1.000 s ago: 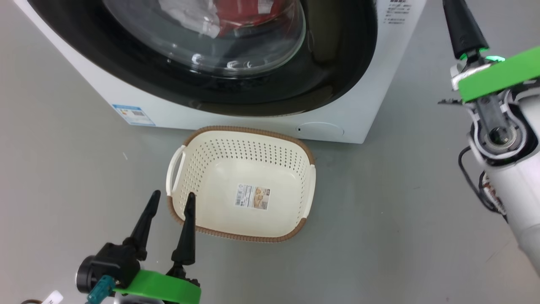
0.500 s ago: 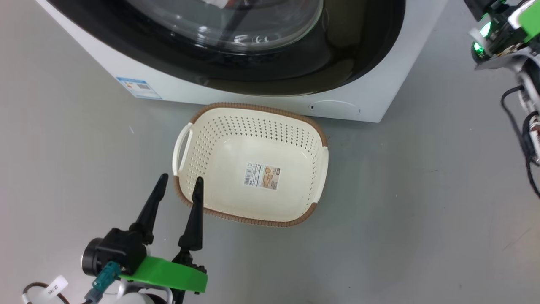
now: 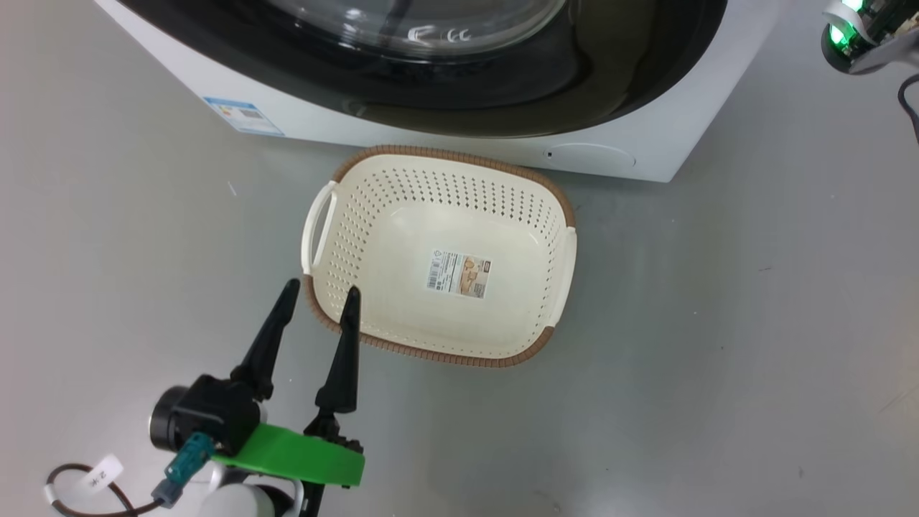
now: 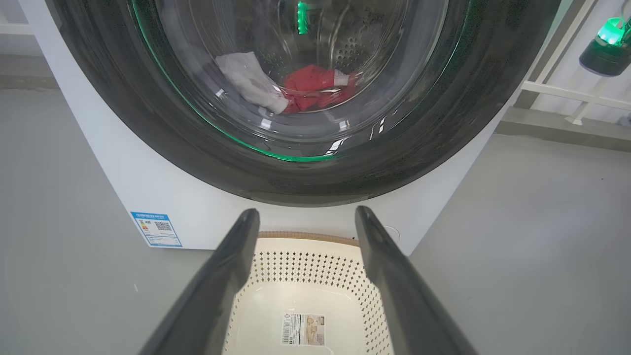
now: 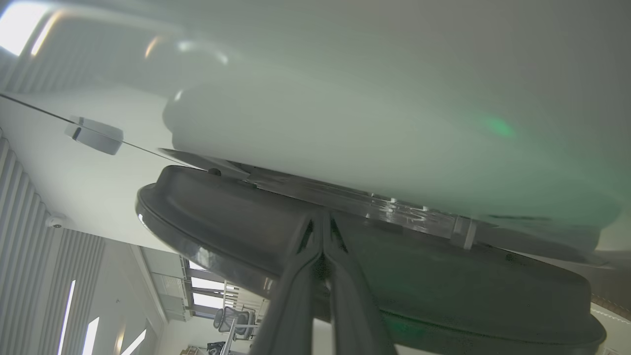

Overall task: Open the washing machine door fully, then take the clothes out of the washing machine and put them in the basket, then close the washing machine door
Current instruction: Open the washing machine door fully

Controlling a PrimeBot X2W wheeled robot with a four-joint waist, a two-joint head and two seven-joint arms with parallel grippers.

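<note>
Door-opening step: the right end effector [image 5: 321,219], shut and empty, points at the rim of the door [image 5: 222,217]; the left end effector [image 3: 321,287] gapes empty. Next, likely hook and pull outward.

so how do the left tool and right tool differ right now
The left tool is open, fingers spread; the right tool is shut, fingers pressed together. The left tool hovers at a corner of the basket; the right tool points at the rim of the washing machine door. Both have long dark fingers and hold nothing.
</note>
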